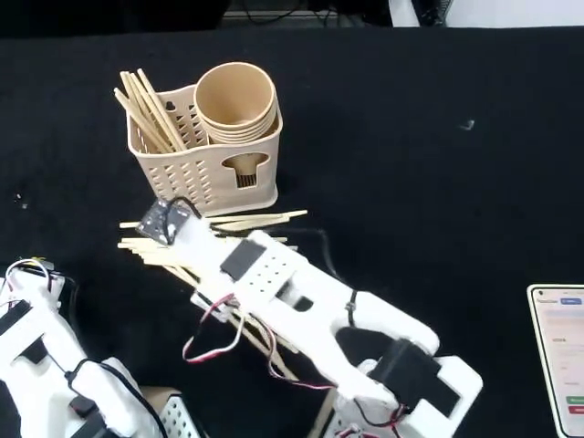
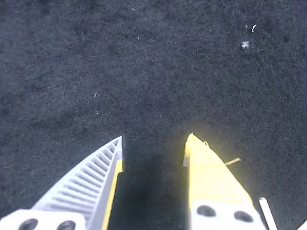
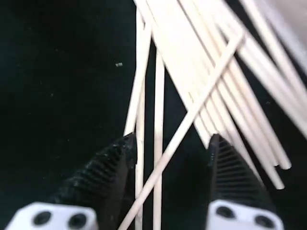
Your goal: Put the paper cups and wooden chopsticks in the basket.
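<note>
The right gripper is hovering spread over crossed chopsticks lying beside the basket near the table's middle. Closing here is risking pinching one stick and scattering the tangle; the left gripper is gaping, empty.

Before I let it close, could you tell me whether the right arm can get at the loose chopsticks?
Probably yes: the right tool is open over the chopsticks, several lie between its fingers, and nothing covers them.
</note>
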